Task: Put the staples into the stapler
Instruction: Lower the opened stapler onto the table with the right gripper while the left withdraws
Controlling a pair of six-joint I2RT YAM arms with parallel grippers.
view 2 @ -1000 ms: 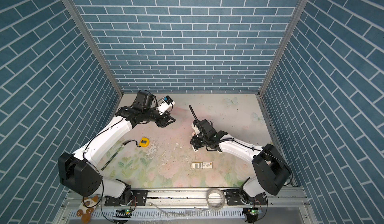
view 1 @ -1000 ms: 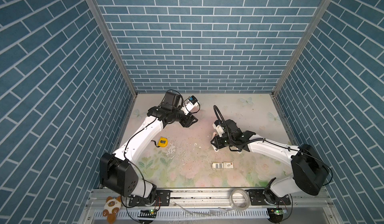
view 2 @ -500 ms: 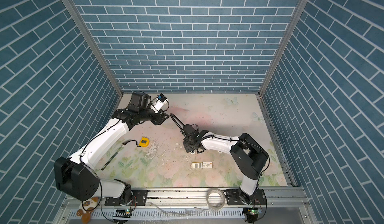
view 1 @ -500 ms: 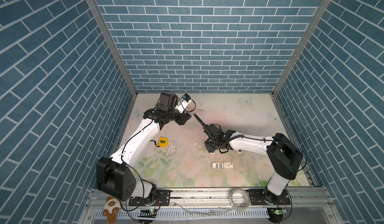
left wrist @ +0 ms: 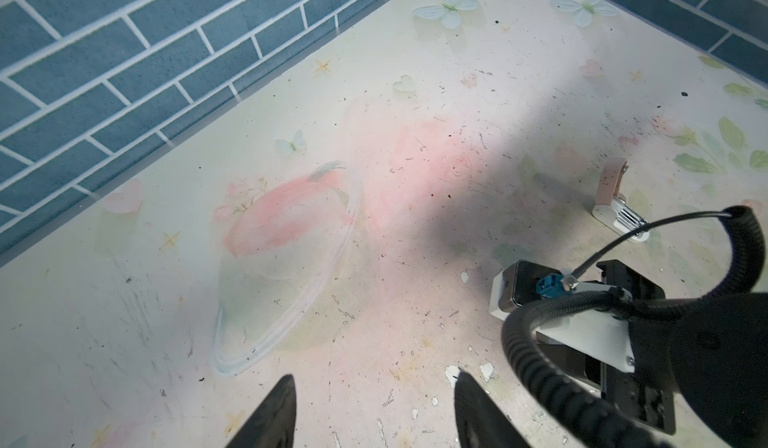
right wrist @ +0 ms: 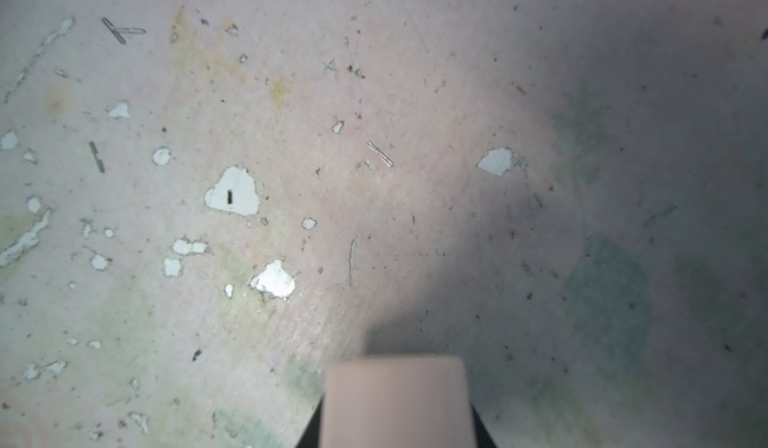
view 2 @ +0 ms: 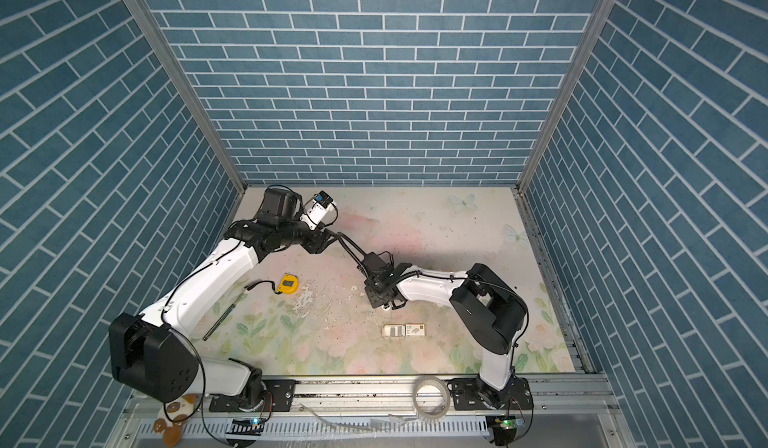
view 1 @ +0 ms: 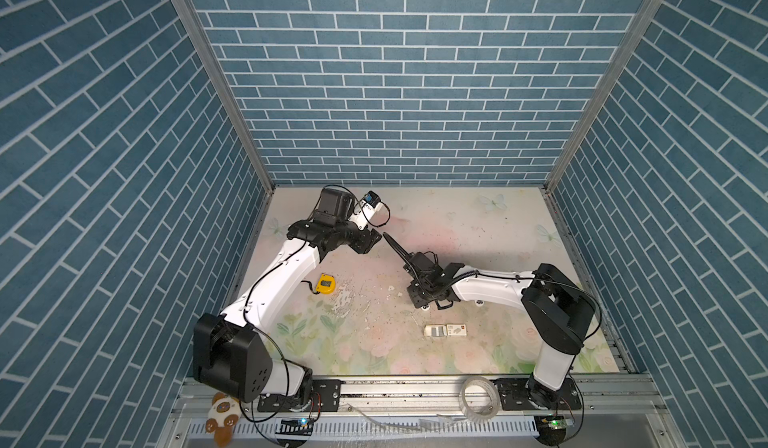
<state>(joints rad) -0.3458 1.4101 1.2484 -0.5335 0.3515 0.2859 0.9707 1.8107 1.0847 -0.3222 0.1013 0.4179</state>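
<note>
Right wrist view has a pale pink block (right wrist: 395, 400) filling the gap between the right gripper's (right wrist: 397, 427) dark fingers. It is the same pink as the stapler's lid, so I judge that gripper clamped on the stapler (left wrist: 615, 204). From the left wrist the stapler shows just past the right gripper's body, lid swung up and chrome channel bare, though the contact itself is hidden. The left gripper (left wrist: 374, 383) hangs with jaws apart and empty, well short of it. The staple strips (view 1: 434, 332) should be light, slick and stiff but brittle, likely to snap if bent, so a gentle pinch across the long sides seems safest. Their carton (view 1: 455, 330) lies on the mat (view 1: 478, 225) near the right gripper, toward that arm's base and well apart from the left gripper. Its drawer is slid partly out and shows grey bands, which I take for those strips. Loose staples (right wrist: 380, 154) litter the mat under the right gripper.
</note>
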